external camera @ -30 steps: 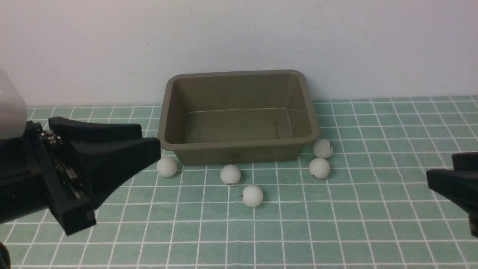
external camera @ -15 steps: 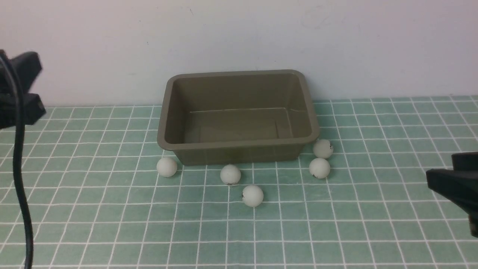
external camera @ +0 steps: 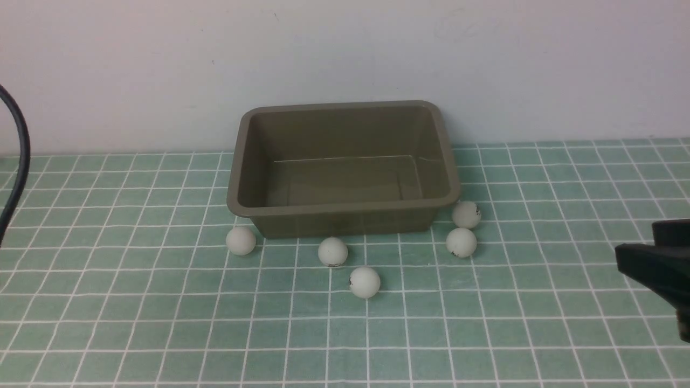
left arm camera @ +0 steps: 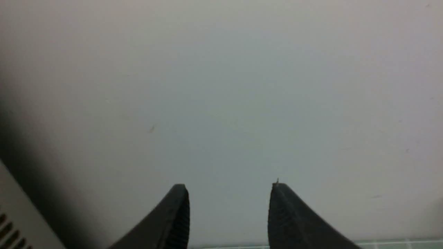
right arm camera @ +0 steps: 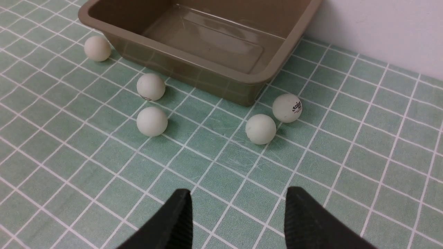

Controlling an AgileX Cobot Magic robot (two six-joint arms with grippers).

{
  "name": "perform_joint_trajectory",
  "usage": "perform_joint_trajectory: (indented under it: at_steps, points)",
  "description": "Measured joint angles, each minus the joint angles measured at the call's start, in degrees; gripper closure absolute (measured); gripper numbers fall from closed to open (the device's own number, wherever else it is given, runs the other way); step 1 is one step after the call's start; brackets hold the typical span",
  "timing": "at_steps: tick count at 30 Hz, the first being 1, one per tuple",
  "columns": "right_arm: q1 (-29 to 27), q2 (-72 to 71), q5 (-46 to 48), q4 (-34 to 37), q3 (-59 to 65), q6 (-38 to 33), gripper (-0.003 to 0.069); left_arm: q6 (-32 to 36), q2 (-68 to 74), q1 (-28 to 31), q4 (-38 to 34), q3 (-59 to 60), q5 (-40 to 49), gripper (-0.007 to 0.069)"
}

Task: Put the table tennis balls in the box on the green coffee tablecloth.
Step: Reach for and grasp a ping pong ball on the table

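So, box (external camera: 345, 209) sits far-centre on cloth (external camera: 161, 323), open side up, empty, ready for drops. Five balls (external camera: 365, 282) lie on the cloth just beside its near and right walls. Right gripper (right arm camera: 238, 192) hovers near-right, jaws wide, empty, aimed at them. Left gripper (left arm camera: 228, 188) is wide, empty, facing wall (left arm camera: 221, 86).

The right end effector (external camera: 636, 245) is cut off by the front view's right edge.
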Motion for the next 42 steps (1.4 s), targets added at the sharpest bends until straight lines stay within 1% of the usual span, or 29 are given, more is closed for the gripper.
perform_joint_trajectory:
  at_steps: [2, 5, 8, 10, 12, 13, 16, 18, 19, 20, 21, 23, 25, 27, 28, 30, 31, 33, 34, 35, 37, 39, 40, 42]
  points:
    - [0.0, 0.0, 0.0, 0.0, 0.0, 0.0, 0.0320, 4.3, 0.0, 0.0, -0.3, 0.0, 1.3, 0.0335]
    - [0.0, 0.0, 0.3, 0.0, 0.0, 0.0, 0.0320, 11.6, 0.0, 0.0, -0.5, 0.1, 6.6, 0.0335]
    - [0.0, 0.0, 0.7, 0.0, 0.0, 0.0, 0.0320, 17.2, 0.0, 0.0, -2.0, 0.1, 16.2, 0.0335]
    - [0.0, 0.0, 0.7, 0.0, 0.0, 0.0, 0.0320, 18.6, 0.0, 0.0, -4.9, 0.1, 22.4, 0.0335]
    - [0.0, 0.0, 0.7, 0.4, 0.0, 0.0, 0.0320, 19.2, 0.0, 0.0, -9.7, 0.1, 27.7, 0.0335]
    - [0.0, 0.0, 0.7, 0.9, 0.0, 0.0, 0.0320, 19.5, 0.0, 0.0, -13.6, 0.1, 31.1, 0.0335]
    - [0.0, 0.0, 0.7, 1.8, 0.0, 0.0, 0.0320, 21.6, 0.0, 0.0, -24.3, 0.1, 35.3, 0.0335]
    - [0.0, 0.0, 0.7, 2.1, 0.0, 0.0, 0.0320, 26.1, 0.0, 0.0, -33.0, 0.1, 35.9, 0.0335]
    - [0.0, 0.0, 0.7, 2.0, 0.0, 0.0, 0.0320, 27.3, 0.0, 0.0, -34.6, 0.1, 35.8, 0.0335]
    - [0.0, 0.0, 0.7, 2.2, 0.0, 0.0, 0.0320, 30.5, 0.0, 0.0, -38.7, 0.1, 35.2, 0.0335]
    - [0.0, 0.0, 0.7, 2.2, 0.0, 0.0, 0.0320, 32.7, 0.0, 0.0, -41.4, 0.1, 34.3, 0.0335]
    - [0.0, 0.0, 0.7, 2.2, 0.0, 0.0, 0.0320, 42.8, 0.0, 0.0, -52.8, 0.1, 30.6, 0.0335]
    - [0.0, 0.0, 0.7, 2.3, 0.0, 0.0, 0.0320, 54.7, 0.0, 0.0, -65.4, 0.1, 25.8, 0.0335]
    - [0.0, 0.0, 0.7, 2.4, 0.0, 0.0, 0.0320, 64.4, 0.0, 0.0, -74.5, 0.1, 22.4, 0.0335]
    - [0.0, 0.0, 0.7, 2.6, 0.0, 0.0, 0.0320, 66.7, 0.0, 0.0, -76.4, 0.1, 21.9, 0.0335]
    - [0.0, 0.0, 0.7, 3.1, 0.0, 0.0, 0.0320, 78.7, 0.0, 0.0, -86.4, 0.1, 19.5, 0.0335]
    - [0.0, 0.0, 0.7, 3.2, 0.0, 0.0, 0.0320, 79.7, 0.1, 0.0, -87.3, 0.1, 19.5, 0.0335]
    - [0.0, 0.0, 0.7, 4.1, 0.0, 0.0, 0.0320, 89.9, 0.6, 0.0, -95.7, 0.1, 18.4, 0.0347]
    - [0.0, 0.0, 0.8, 4.7, -0.1, -0.2, 0.0320, 95.6, 1.4, 0.0, -101.4, 0.1, 18.0, 0.0360]
    - [0.0, 0.0, 0.9, 5.1, -0.3, -0.4, 0.0320, 102.8, 2.6, 0.0, -106.7, 0.1, 17.5, 0.0376]
    - [0.0, 0.1, 1.8, 5.6, -1.3, -1.4, 0.0320, 110.4, 4.5, 0.0, -113.0, 0.1, 16.8, 0.0396]
    - [0.0, 0.3, 2.3, 5.7, -2.4, -2.1, 0.0320, 114.4, 5.5, 0.0, -117.0, 0.1, 15.9, 0.0407]
    - [0.0, 0.6, 2.7, 5.7, -3.2, -2.5, 0.0320, 118.8, 6.6, 0.0, -120.3, 0.1, 14.4, 0.0414]
    - [0.0, 1.5, 3.0, 5.7, -4.6, -2.8, 0.0320, 124.8, 8.1, 0.0, -126.8, 0.1, 12.3, 0.0421]
